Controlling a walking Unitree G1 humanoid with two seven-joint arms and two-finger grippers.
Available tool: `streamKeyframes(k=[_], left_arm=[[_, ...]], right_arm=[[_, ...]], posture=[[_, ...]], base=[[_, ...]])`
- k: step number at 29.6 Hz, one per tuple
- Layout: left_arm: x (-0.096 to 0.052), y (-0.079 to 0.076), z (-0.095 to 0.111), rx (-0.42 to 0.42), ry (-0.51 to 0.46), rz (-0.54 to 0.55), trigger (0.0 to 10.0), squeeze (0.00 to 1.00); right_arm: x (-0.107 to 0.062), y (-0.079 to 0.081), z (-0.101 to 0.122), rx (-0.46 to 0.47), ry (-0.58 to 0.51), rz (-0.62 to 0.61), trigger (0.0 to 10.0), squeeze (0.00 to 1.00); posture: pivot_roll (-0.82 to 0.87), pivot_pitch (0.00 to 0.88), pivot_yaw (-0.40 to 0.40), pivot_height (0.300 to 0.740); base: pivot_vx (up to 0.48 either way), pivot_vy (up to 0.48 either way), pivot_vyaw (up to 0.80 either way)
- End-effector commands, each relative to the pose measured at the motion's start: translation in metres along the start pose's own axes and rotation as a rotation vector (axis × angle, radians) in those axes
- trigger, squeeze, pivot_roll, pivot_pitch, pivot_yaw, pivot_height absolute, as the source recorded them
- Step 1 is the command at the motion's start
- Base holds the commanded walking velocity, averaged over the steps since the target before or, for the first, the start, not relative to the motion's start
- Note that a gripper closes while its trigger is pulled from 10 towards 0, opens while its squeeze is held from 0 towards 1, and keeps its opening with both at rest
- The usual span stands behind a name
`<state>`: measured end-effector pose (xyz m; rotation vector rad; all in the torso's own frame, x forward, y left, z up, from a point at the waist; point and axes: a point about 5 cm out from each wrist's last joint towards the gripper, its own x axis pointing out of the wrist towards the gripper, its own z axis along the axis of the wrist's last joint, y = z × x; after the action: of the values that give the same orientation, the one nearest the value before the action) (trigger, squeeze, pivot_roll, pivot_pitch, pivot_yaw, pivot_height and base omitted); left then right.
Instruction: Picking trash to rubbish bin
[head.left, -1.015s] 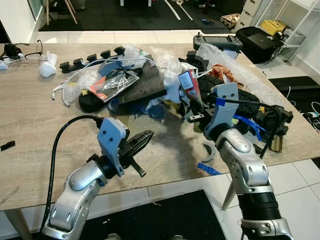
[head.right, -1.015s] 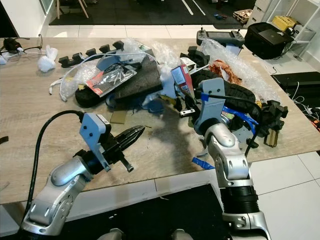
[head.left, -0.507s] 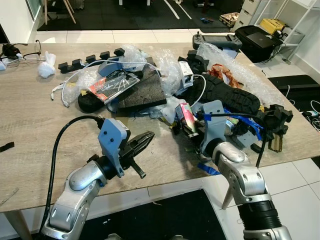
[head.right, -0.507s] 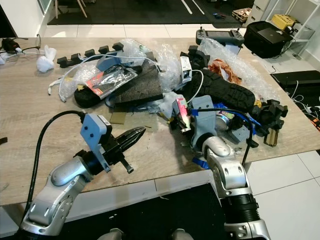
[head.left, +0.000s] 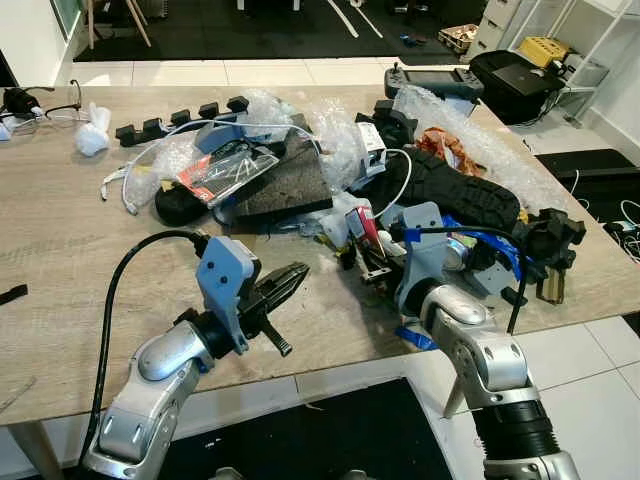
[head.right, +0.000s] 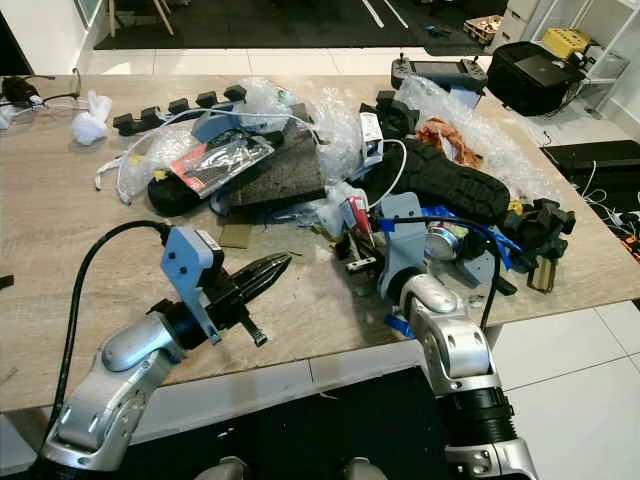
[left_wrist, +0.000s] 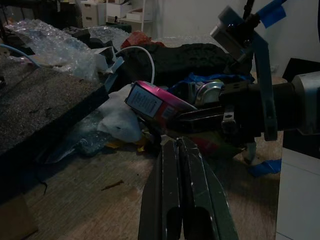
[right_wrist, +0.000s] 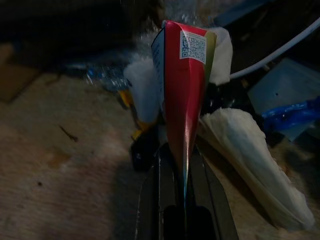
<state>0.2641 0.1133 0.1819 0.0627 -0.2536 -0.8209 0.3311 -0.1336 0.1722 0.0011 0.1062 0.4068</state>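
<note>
Small print on the red carton too blurred to read. Lower end hidden between the right gripper fingers; surrounding clutter dark, perhaps crumpled tissue.

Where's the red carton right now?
The red carton is pinched in the right gripper, at the table's right-centre, beside the black shoe sole.

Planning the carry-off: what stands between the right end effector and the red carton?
Nothing: the right end effector is already shut on the red carton, flattening its lower end. Crumpled white paper touches its side. No rubbish bin is in sight to judge that path.
</note>
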Motion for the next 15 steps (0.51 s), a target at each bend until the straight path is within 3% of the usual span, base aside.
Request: streamKeyframes(k=[1,9,11,12,15], left_arm=[[0.000,-0.001,0.001,0.008,0.011,-0.013,10.0,0.00],[-0.005,0.005,0.004,0.015,0.000,0.031,10.0,0.00],[-0.005,0.016,0.008,0.046,-0.030,0.132,10.0,0.00],[-0.005,0.016,0.008,0.046,-0.030,0.132,10.0,0.00],[-0.005,0.046,0.021,0.071,-0.104,0.376,10.0,0.00]], right_arm=[[-0.001,0.000,0.012,0.037,-0.043,0.017,0.0,0.00],[-0.001,0.013,0.065,0.071,-0.213,0.088,0.0,0.00],[-0.002,0.011,0.084,0.037,-0.314,0.066,0.0,0.00],[-0.002,0.011,0.084,0.037,-0.314,0.066,0.0,0.00],[-0.006,0.006,0.104,-0.010,-0.437,0.030,0.0,0.00]], posture=[[0.00,0.189,-0.064,0.740],[0.00,0.178,-0.060,0.740],[0.00,0.172,-0.057,0.740],[0.00,0.172,-0.057,0.740],[0.01,0.156,-0.058,0.740]], base=[[0.000,0.000,0.00],[0.000,0.000,0.00],[0.000,0.000,0.00],[0.000,0.000,0.00],[0.000,0.000,0.00]])
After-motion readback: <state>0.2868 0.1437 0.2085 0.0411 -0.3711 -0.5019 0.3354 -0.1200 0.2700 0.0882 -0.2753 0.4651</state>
